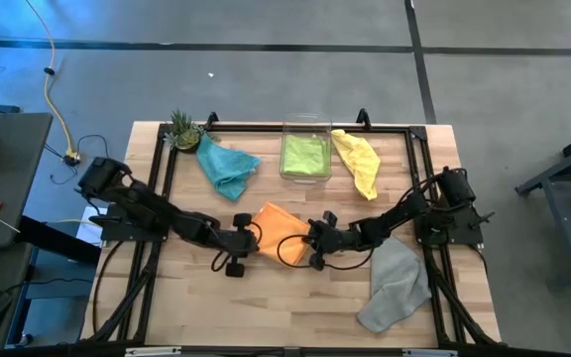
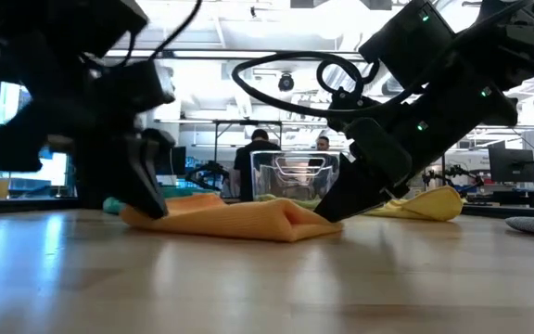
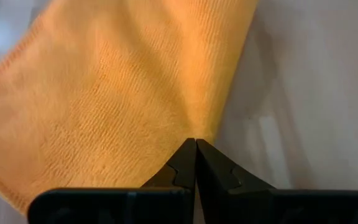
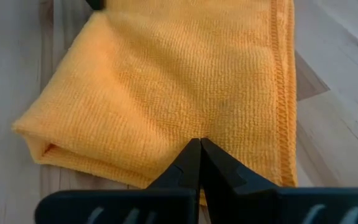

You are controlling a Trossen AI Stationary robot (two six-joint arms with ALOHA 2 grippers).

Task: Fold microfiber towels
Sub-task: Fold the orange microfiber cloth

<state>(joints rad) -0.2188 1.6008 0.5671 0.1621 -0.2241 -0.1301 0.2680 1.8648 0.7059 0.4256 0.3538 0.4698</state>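
The orange towel (image 1: 278,230) lies folded near the table's middle; it also shows in the low view (image 2: 239,221). My left gripper (image 1: 251,238) is shut at its left side and my right gripper (image 1: 311,240) is shut at its right side, both down at table height. The teal towel (image 1: 228,167) and the yellow towel (image 1: 357,162) lie bunched at the far side. The lime green towel (image 1: 305,154) lies inside the clear bin (image 1: 287,134). The grey towel (image 1: 395,283) lies crumpled at the near right. My left gripper pinches the orange towel's left edge (image 3: 199,132) between its two shut fingertips, slanting down from the table's left. Creases run out from the pinch. The towel lies on the table. My right gripper pinches the orange towel's right edge (image 4: 199,130) between its shut fingertips, beside the stitched hem (image 4: 283,93), slanting down from the table's right. The towel lies flat on the table, doubled over, with a fold showing at one corner (image 4: 39,149).
A small pineapple-like plant (image 1: 183,129) stands at the far left corner. A black frame (image 1: 266,127) runs along the table's far and side edges. Bare wood lies along the near edge (image 1: 266,307). People show in the room behind (image 2: 258,153).
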